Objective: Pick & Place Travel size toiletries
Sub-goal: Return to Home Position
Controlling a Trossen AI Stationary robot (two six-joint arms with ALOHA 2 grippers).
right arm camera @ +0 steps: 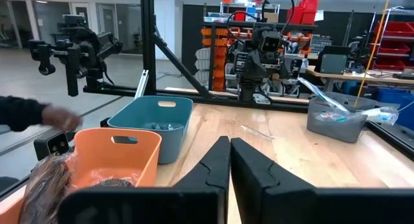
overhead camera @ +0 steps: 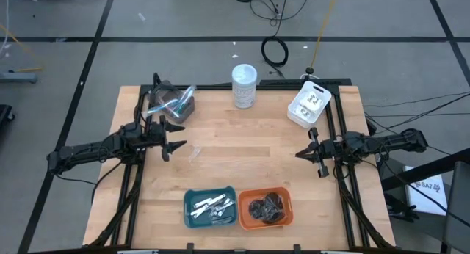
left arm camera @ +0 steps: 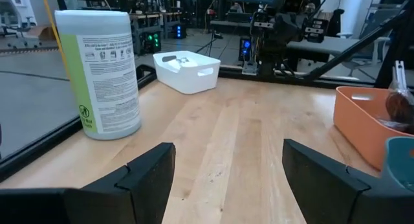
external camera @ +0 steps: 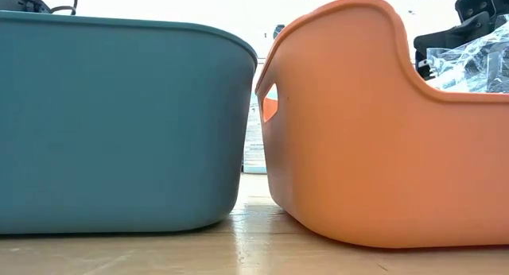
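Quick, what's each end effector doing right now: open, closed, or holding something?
Left end effector: open, empty.
Right end effector: closed, holding nothing.

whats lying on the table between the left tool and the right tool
In the high view, one small clear wrapped piece lies close to the left tool; the rest of the wooden table toward the right tool is bare.
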